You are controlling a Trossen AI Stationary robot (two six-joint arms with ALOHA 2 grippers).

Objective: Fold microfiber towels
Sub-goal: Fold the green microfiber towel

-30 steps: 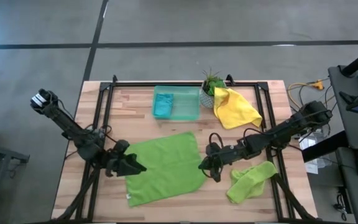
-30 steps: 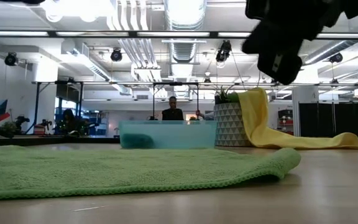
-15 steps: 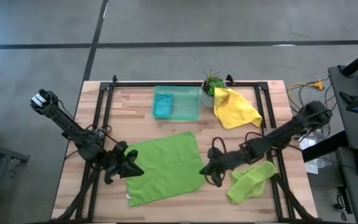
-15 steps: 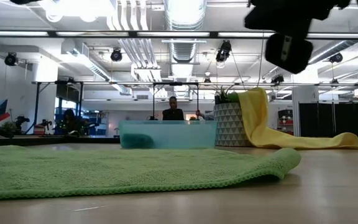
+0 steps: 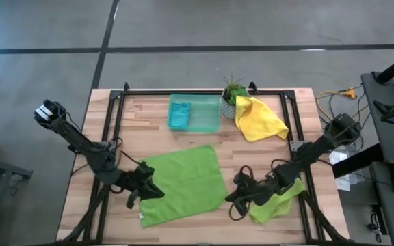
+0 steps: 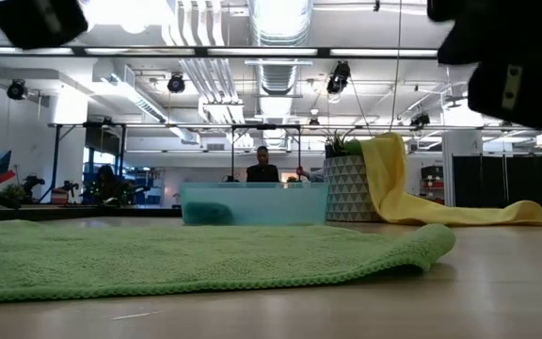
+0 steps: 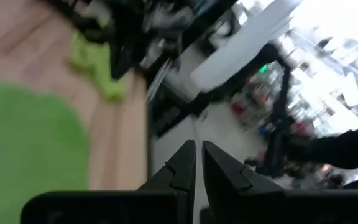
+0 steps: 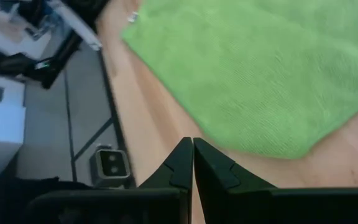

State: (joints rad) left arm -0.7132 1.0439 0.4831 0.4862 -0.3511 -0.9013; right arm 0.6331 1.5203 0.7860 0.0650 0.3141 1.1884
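The large lime green towel [image 5: 182, 183] lies spread flat in the middle of the tabletop [image 5: 156, 116]. From above, the left gripper [image 5: 149, 191] sits at its left edge and the right gripper [image 5: 234, 197] just beside its right edge; both have their jaws closed and hold nothing. A crumpled lime green towel [image 5: 273, 202] lies partly under the right arm. The high and low views show the yellow towel [image 6: 412, 193] hanging over the plant pot [image 6: 347, 188]. The teal towel [image 5: 178, 115] lies in the tray [image 5: 204, 123].
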